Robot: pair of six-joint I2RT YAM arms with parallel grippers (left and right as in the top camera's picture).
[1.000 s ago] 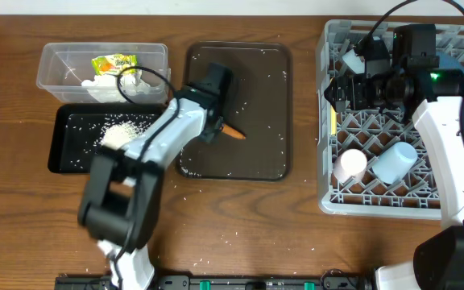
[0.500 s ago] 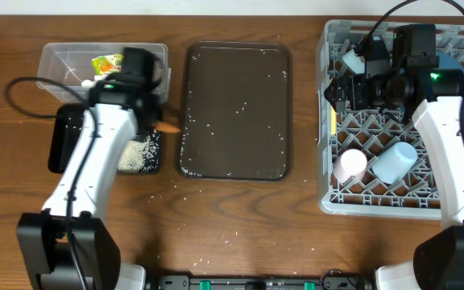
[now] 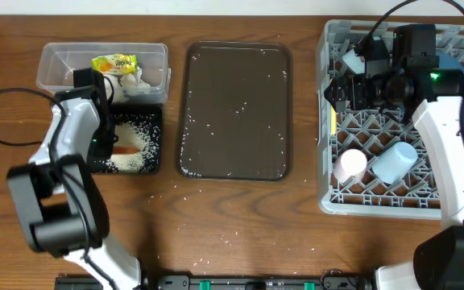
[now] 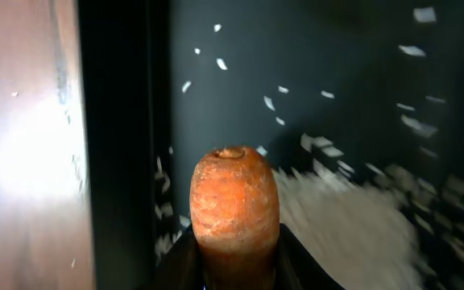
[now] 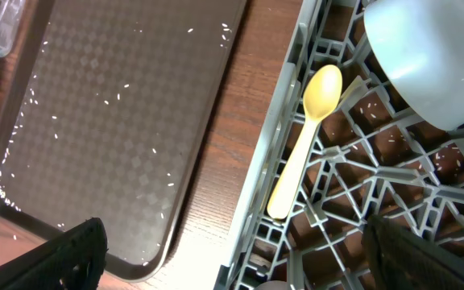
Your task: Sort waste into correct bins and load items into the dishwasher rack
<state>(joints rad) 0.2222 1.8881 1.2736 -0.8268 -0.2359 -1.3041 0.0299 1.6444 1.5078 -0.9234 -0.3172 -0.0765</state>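
Observation:
My left gripper is shut on the thin orange carrot and holds it low over the black tray. The carrot's tip shows in the overhead view. Loose rice lies in the black tray, also in the left wrist view. The clear tub holds the yellow-green wrapper and white tissue. My right gripper is open and empty over the left side of the grey rack. The yellow spoon and white bowl lie in the rack.
The dark brown serving tray with scattered rice grains lies between the bins and the rack. A pink cup and light blue cup lie in the rack's front. The blue plate is mostly hidden behind my right arm. Rice grains dot the table front.
My left arm has carried the carrot from the brown serving tray leftward to over the black tray. The right arm has not moved.

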